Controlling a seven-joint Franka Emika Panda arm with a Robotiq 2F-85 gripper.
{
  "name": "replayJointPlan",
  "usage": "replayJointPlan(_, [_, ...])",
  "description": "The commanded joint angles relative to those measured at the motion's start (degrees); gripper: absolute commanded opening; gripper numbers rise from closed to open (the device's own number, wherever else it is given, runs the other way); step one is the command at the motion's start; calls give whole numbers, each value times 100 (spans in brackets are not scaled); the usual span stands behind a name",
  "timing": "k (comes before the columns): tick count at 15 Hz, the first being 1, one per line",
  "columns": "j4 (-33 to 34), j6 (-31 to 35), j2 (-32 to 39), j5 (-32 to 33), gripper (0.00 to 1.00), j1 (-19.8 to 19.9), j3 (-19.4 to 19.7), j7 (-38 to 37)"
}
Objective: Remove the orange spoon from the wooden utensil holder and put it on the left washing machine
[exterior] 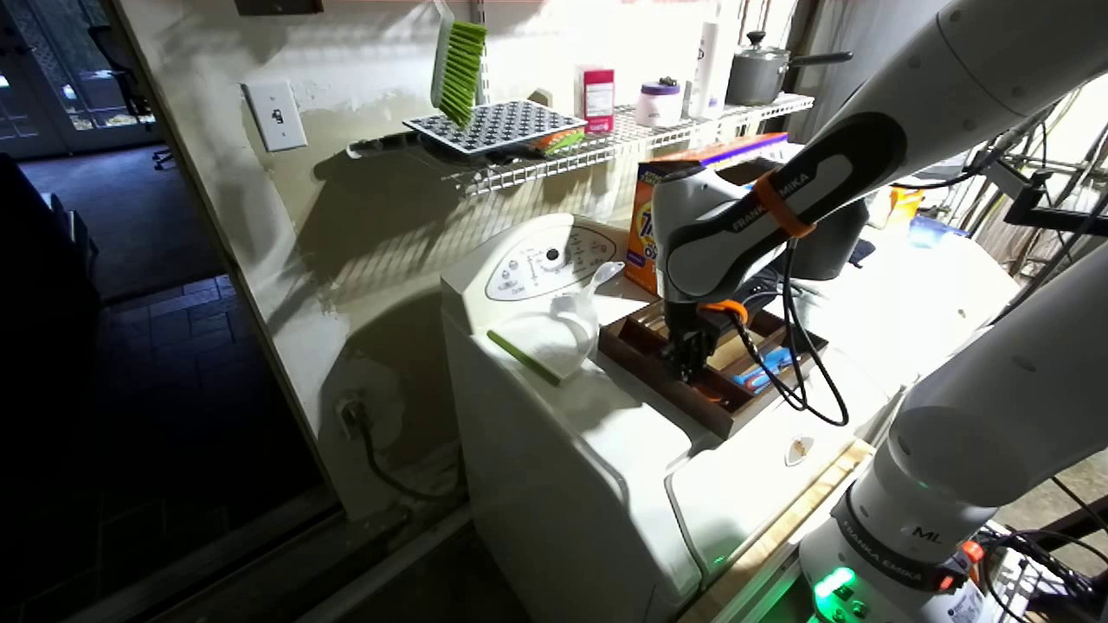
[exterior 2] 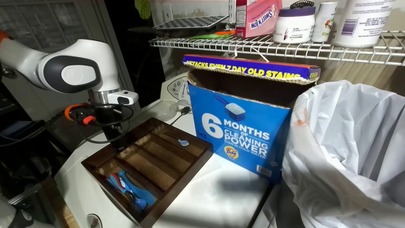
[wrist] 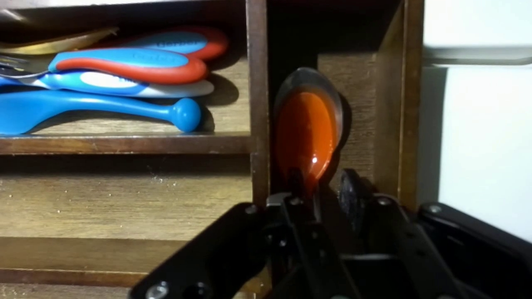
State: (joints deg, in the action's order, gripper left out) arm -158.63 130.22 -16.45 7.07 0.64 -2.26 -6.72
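Note:
The orange spoon [wrist: 306, 128] lies in the end compartment of the wooden utensil holder [wrist: 259, 99], a dull grey rim showing around its bowl. A bit of orange shows in an exterior view [exterior: 711, 397]. My gripper [wrist: 322, 187] is down at this compartment, fingers apart. The left fingertip overlaps the spoon's neck; the right one is clear of it. The handle is hidden under the gripper. The gripper also shows in both exterior views [exterior: 688, 356] [exterior 2: 117, 142]. The holder [exterior 2: 180, 186] stands on the left washing machine's white top [exterior: 628, 424].
Blue and red utensils [wrist: 133, 66] lie in a neighbouring compartment. A clear plastic scoop [exterior: 578, 316] with a green edge lies left of the holder. A detergent box [exterior 2: 237, 126] and lined bin [exterior 2: 341, 142] stand behind, below a wire shelf [exterior 2: 269, 49].

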Motion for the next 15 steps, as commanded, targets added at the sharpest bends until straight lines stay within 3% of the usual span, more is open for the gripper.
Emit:
replayJointPlan(1, [8, 157, 134, 150, 27, 46, -53, -143])
replayJointPlan(5, [5, 194, 134, 248, 17, 57, -71, -206])
replayJointPlan(9, [7, 198, 164, 418, 18, 50, -116, -291])
replayJointPlan(13, [7, 239, 168, 481, 36, 42, -146, -347])
replayJointPlan(15, [12, 264, 184, 501, 38, 41, -162, -375])
